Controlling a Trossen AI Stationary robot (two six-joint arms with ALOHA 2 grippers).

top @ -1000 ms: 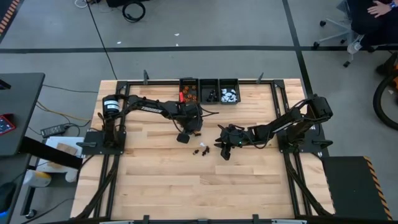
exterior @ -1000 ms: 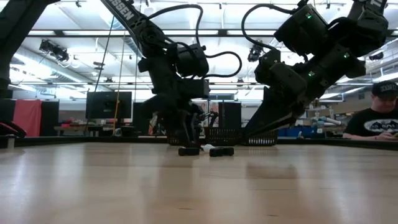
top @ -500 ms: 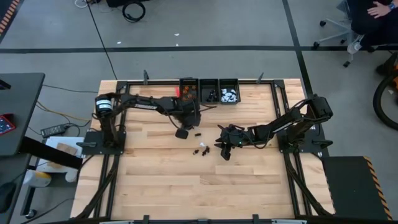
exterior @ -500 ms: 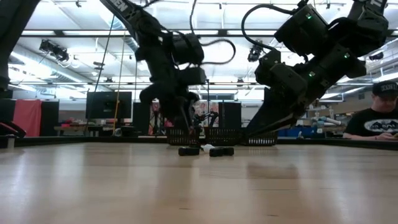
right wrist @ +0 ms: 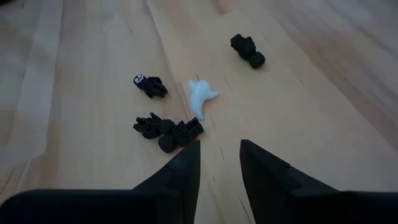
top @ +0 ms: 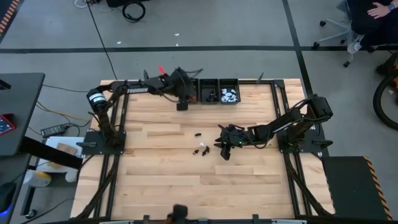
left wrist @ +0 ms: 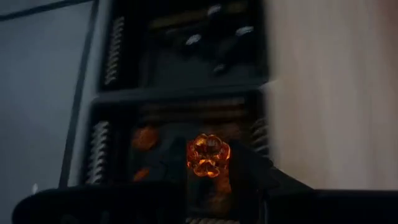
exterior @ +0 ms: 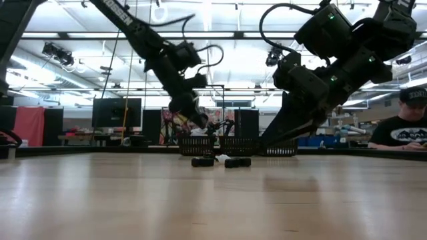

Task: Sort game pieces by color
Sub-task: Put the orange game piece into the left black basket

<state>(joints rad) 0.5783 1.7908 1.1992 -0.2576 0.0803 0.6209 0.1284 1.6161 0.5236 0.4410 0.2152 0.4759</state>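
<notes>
My left gripper (top: pixel 182 101) hangs at the table's far edge over the leftmost of three black bins (top: pixel 189 91), shut on an orange game piece (left wrist: pixel 208 155). More orange pieces (left wrist: pixel 143 137) lie in that bin. Near the table's middle, my right gripper (right wrist: pixel 220 163) stands open and low, nothing between its fingers. Just past its tips lie black pieces (right wrist: pixel 168 130), a white piece (right wrist: pixel 201 98), and two more black pieces (right wrist: pixel 149 85) (right wrist: pixel 247 51), all resting on the wood. My left gripper pinches the orange piece by its two sides (left wrist: pixel 194 157) between its fingertips (left wrist: pixel 174 163). The fingers slant down toward the right. The piece is lifted clear and hangs above the leftmost bin.
The middle bin (top: pixel 208 91) holds dark pieces and the right bin (top: pixel 229 93) holds white ones. A black frame rail (top: pixel 273 106) borders the wooden table. A person sits beyond the table (exterior: pixel 407 127).
My left gripper has risen and swung from the table's middle toward the far edge, ending over the leftmost bin, turning as it went, with the orange piece still between its fingers.
</notes>
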